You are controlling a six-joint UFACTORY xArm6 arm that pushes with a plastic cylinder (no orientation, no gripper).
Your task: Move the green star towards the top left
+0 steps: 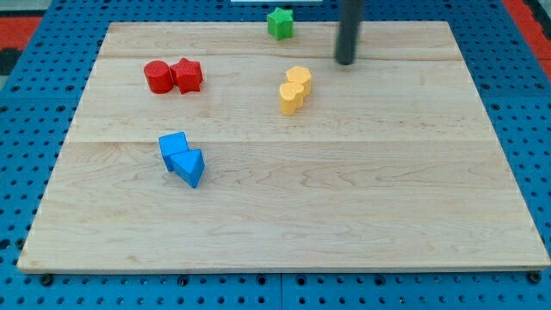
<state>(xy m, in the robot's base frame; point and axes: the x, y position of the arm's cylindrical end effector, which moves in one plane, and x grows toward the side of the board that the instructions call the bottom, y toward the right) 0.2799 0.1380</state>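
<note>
the green star (280,22) sits at the board's (344,215) top edge, near the middle. my tip (345,62) rests on the wood to the star's right and a little lower, apart from it, touching no block; it is a bare rod that grasps nothing. yellow blocks (294,89) lie below-left of the tip.

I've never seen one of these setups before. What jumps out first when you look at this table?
Bright little blocks in pairs on a pale wooden board: two red blocks touching at the view's upper left, two yellow blocks near the middle top, two blue blocks left of centre. A lone green star sits at the top edge. My tip, the end of a dark rod, stands to the star's right, apart from it.
</note>
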